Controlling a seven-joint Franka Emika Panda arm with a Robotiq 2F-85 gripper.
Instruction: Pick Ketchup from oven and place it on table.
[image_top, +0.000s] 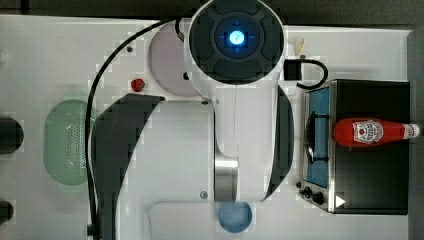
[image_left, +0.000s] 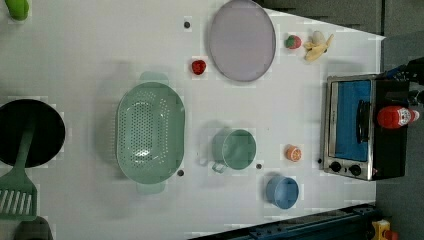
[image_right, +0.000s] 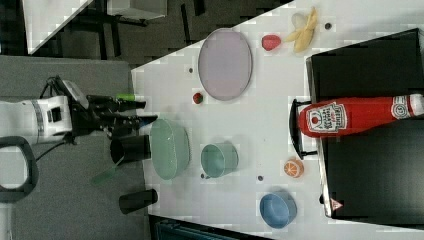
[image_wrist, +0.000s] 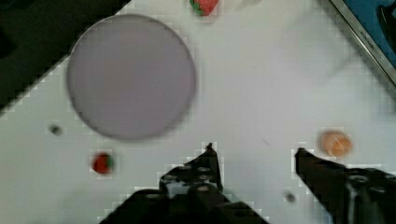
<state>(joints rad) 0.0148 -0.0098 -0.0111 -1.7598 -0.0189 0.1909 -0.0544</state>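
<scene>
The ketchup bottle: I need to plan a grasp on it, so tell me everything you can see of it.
The ketchup bottle is slim and red, glossy like plastic, with a white label bearing a red emblem and a white cap. It lies on its side on the flat black top of the oven, not inside. In the top view its cap points right and its base reaches the oven's front edge above the door handle. Only the oven touches it.
</scene>
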